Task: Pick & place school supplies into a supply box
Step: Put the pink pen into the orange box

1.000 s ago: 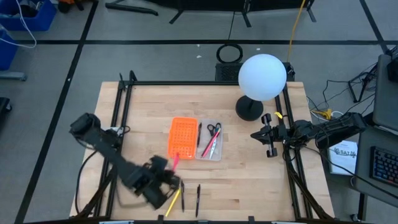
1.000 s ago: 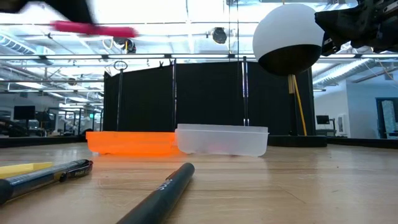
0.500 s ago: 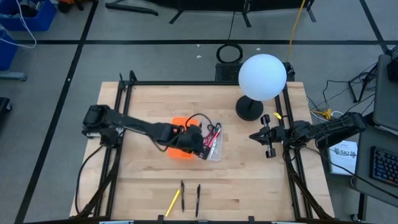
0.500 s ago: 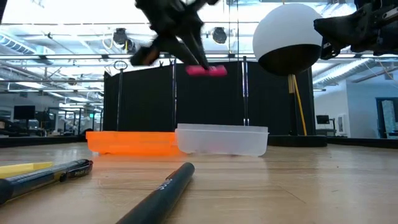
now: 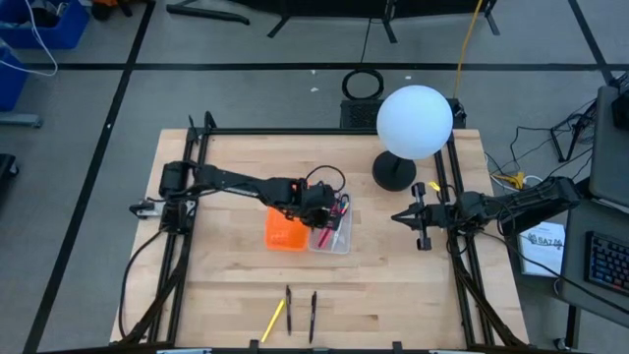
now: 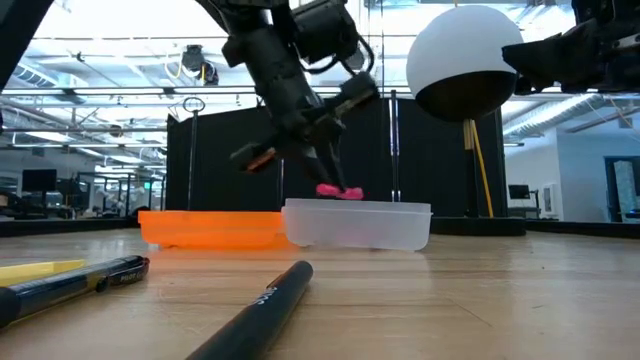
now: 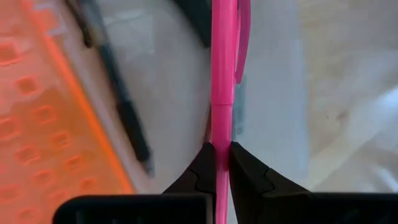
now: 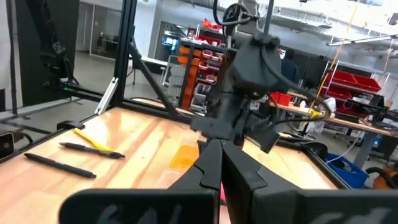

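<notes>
My left gripper [image 5: 320,209] hangs over the clear supply box [image 5: 344,243], shut on a pink pen [image 7: 222,74]. In the low view the pen's end [image 6: 340,192] sits just above the box's rim [image 6: 400,208]. The box holds small scissors [image 5: 339,204], a black pen [image 7: 124,112] and a red pen. A yellow pencil [image 5: 273,317] and two black pens [image 5: 288,298] [image 5: 313,315] lie flat near the table's near edge. My right gripper [image 5: 424,218] waits shut and empty at the table's right side. My left gripper pinches the pink pen's barrel [image 7: 222,146] between its two fingers [image 7: 202,171]. The fingers come from above, slanting down. The pen runs on past the fingertips over the box's inside, lifted clear of the table; whether its end touches the box I cannot tell.
An orange perforated piece [image 5: 285,229] lies right against the box's left side. A lamp with a white globe [image 5: 414,121] stands at the far right. Black frame rails [image 5: 187,187] run along the table's left and right edges.
My left gripper has carried the pink pen from the table's near left, by the loose pens, up and toward the far right to the box, then down over it. The pen now sits low at the box's rim. My right gripper has tipped down a little.
</notes>
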